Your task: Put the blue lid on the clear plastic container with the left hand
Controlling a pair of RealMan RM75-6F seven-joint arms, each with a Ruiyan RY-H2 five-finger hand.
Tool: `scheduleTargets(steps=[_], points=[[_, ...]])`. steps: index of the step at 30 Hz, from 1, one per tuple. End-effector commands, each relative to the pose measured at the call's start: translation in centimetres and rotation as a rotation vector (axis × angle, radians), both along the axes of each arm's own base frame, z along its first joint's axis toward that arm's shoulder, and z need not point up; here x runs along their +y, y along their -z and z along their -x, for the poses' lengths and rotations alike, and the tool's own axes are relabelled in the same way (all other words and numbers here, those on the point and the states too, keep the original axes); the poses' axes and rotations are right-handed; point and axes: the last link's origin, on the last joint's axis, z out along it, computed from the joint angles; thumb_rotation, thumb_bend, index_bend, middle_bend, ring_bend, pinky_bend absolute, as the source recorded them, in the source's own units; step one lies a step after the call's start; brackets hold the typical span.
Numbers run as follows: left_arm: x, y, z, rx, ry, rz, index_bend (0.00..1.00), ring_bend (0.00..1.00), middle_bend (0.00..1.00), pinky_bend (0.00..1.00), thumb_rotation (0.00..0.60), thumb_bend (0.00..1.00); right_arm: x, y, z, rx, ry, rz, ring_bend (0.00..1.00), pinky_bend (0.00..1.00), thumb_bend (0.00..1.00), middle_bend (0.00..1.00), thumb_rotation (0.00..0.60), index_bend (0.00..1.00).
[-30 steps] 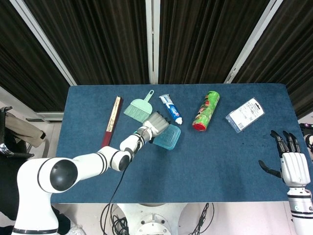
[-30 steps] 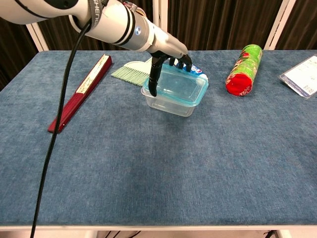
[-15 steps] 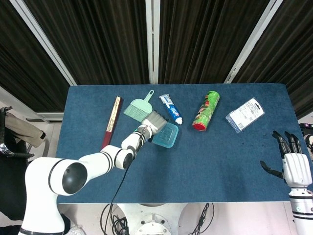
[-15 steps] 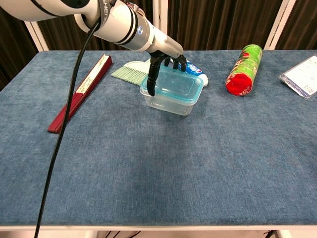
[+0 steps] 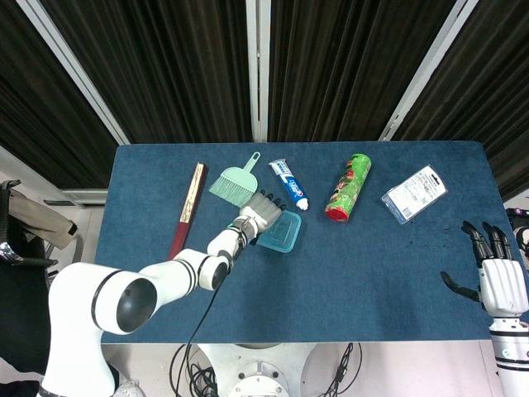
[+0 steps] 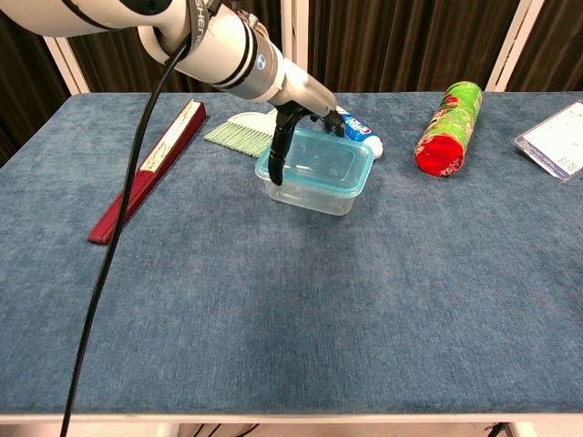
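Observation:
The blue lid (image 6: 325, 164) lies on top of the clear plastic container (image 6: 321, 197) near the table's middle back; in the head view the lid (image 5: 279, 231) hides the container. My left hand (image 6: 293, 125) reaches over the lid from the left. Its fingers hook the far edge and its thumb runs down the near left corner, so it grips the lid. The same left hand (image 5: 259, 210) shows at the lid's upper left in the head view. My right hand (image 5: 499, 281) hovers off the table's right front corner, fingers spread, holding nothing.
A folded red fan (image 6: 150, 168) lies to the left. A green dustpan brush (image 6: 239, 133) and a toothpaste tube (image 6: 361, 134) lie just behind the container. A green chip can (image 6: 446, 127) and a blister pack (image 6: 557, 137) lie to the right.
The left hand has drawn the lid slightly left and down, so it now sits squarer and flatter on the container. The right hand has barely moved.

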Motion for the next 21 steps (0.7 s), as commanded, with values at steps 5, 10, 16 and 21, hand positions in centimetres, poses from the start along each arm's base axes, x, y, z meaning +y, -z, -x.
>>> scheduleTargets(steps=[5,10,16,21], points=[[-0.7,-1.8,0.1,-0.059,0.013,-0.033,0.00,0.00,0.00,0.05,0.600,0.03,0.0,-0.2,-0.2,0.000,-0.007,0.002,0.00,0.00,0.13,0.16,0.600,0.00],[-2.2,-3.1,1.4,-0.066,0.028,-0.042,0.10,0.01,0.06,0.07,0.600,0.02,0.0,-0.1,-0.3,-0.001,-0.015,-0.001,0.00,0.00,0.13,0.16,0.600,0.00],[-3.1,-2.4,2.7,-0.022,0.026,-0.027,0.15,0.04,0.13,0.09,0.600,0.02,-0.1,0.2,-0.7,0.000,-0.023,-0.005,0.00,0.00,0.13,0.16,0.600,0.00],[-2.8,-1.5,3.2,-0.022,0.001,-0.035,0.15,0.04,0.13,0.09,0.600,0.01,0.0,0.1,-0.8,0.005,-0.017,-0.001,0.00,0.00,0.13,0.16,0.600,0.00]])
